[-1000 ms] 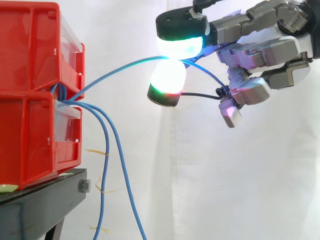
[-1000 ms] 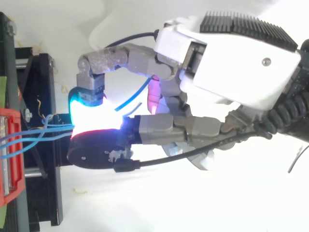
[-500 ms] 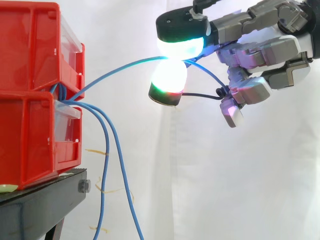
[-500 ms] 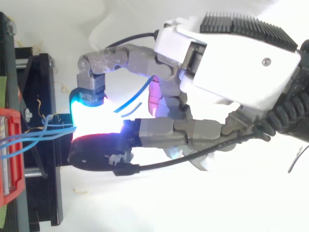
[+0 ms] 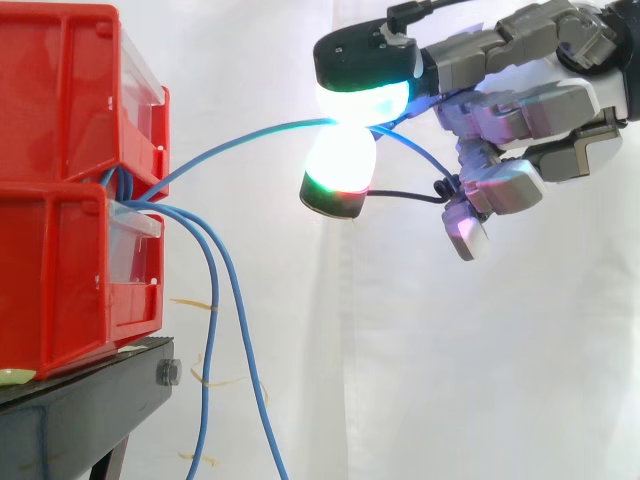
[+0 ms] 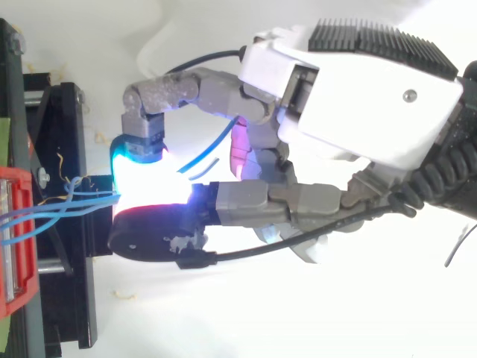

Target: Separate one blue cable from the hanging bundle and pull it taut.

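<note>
One blue cable (image 5: 240, 138) runs up and to the right from the gap between the red bins (image 5: 70, 190) to my hand (image 5: 510, 95). Two glowing fingertips (image 5: 362, 92) pinch it, one pad above and one below. The cable's short free end (image 6: 212, 149) pokes out behind the pinch, towards the palm. Two other blue cables (image 5: 222, 330) of the bundle hang down from the bins, past the stand's edge. From above, the cables (image 6: 52, 209) fan out of the bin towards the bright pads. The lifted cable still curves gently.
Two red bins are stacked on a black stand (image 5: 90, 410) at the left. A white curtain (image 5: 450, 350) hangs behind. Thin yellowish fibres (image 5: 195, 305) dangle near the hanging cables.
My hand has stayed almost in place with the pinched cable. The hanging cables have swayed slightly.
</note>
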